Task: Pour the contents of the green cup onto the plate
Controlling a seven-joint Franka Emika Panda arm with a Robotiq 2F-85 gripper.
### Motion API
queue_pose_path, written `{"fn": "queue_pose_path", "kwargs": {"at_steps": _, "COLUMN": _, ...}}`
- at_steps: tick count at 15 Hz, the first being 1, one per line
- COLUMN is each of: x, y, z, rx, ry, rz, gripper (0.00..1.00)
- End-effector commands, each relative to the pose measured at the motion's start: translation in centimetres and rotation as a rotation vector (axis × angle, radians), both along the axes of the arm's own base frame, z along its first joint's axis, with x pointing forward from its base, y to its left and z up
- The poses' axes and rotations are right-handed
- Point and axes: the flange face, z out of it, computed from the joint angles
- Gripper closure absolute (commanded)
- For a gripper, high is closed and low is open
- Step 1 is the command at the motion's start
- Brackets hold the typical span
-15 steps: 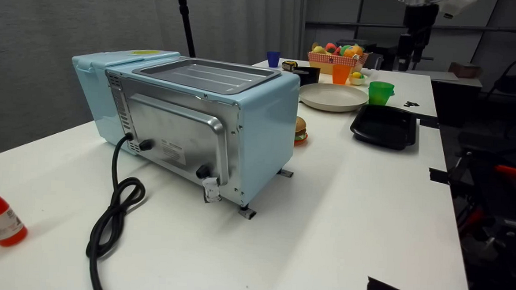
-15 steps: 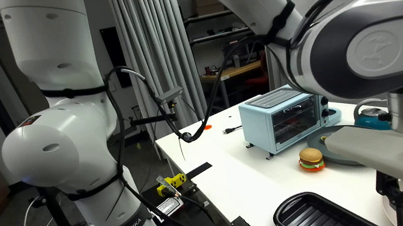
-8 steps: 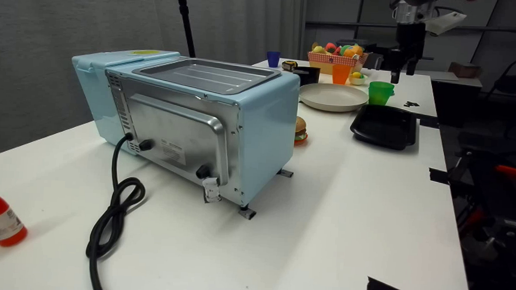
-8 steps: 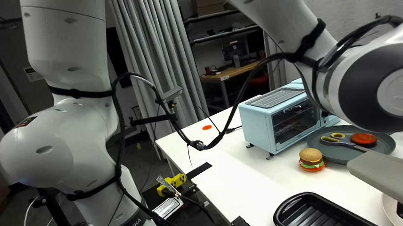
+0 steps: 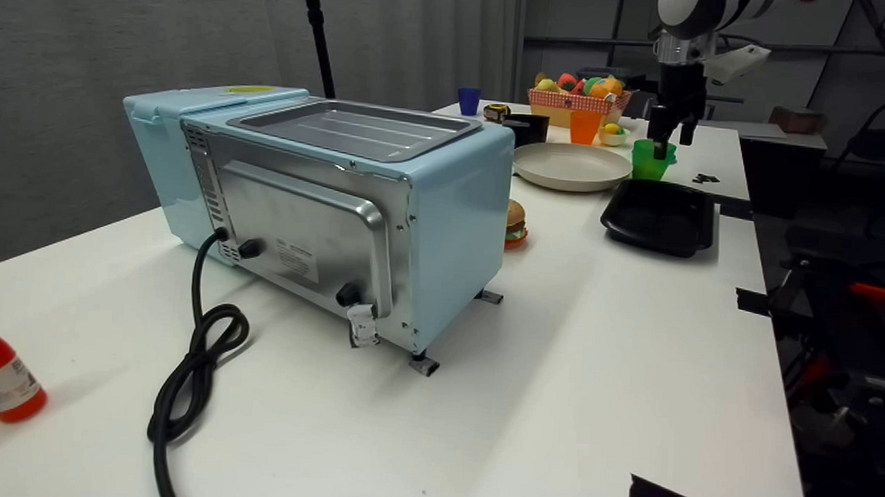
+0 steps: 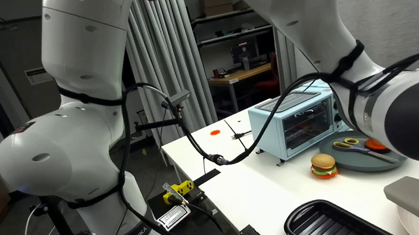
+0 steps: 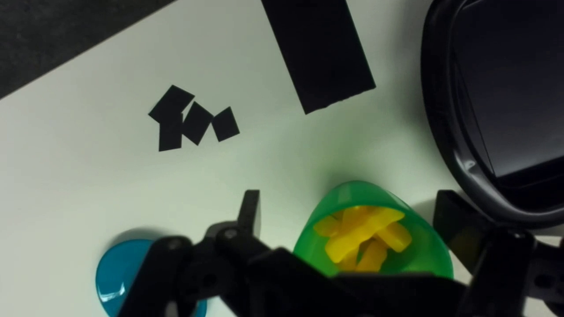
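Between the widely parted jaws of my black two-fingered gripper (image 7: 349,202), as the wrist view has it, the small bright green plastic cup (image 5: 647,170) stands on the white table (image 5: 575,324) with chunky yellow pieces (image 7: 365,233) inside. I have hold of nothing, and I cannot tell how low the tips reach along the cup's wall.

My chief worry is the finger (image 7: 451,220) beside the shallow black dish with rounded corners (image 7: 515,88): it overlaps the dish's rim in the wrist view, so going lower could press on that rim or shove the dish. The cup looks nearer this finger than its partner, so an off-centre squeeze could drag or tip it and spill pieces. Later, pieces could jam while I tilt, then drop in a rush and bounce over the low rim of the round, shallow, pale cream plate (image 5: 572,168).

Room is tight where cup, plate and dish crowd together; whether they touch I cannot tell. Past the plate stand an orange plastic cup (image 5: 584,127) and a small pale bowl (image 5: 613,140), both easy to clip on a wide swing. A glossy blue rounded object (image 7: 119,268) sits near the other finger. The freest room is by the flat black tape patches (image 7: 196,123), with the table's edge well apart from the cup, so I would lift straight up first.
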Motion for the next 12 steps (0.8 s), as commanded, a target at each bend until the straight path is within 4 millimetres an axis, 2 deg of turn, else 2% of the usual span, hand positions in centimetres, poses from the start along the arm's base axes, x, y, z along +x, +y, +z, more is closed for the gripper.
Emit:
{"fn": "queue_pose_path", "kwargs": {"at_steps": 1, "x": 1.0, "y": -0.7, "z": -1.0, "rx": 0.029, "ry": 0.001, "rz": 0.002, "gripper": 0.00}}
{"fn": "queue_pose_path", "kwargs": {"at_steps": 7, "x": 2.2, "y": -0.5, "z": -1.8, "rx": 0.049, "ry": -0.010, "rz": 0.039, "gripper": 0.00}}
{"fn": "queue_pose_path", "kwargs": {"at_steps": 12, "x": 3.2, "y": -1.3, "z": -1.8, "rx": 0.038, "ry": -0.027, "rz": 0.059, "gripper": 0.00}}
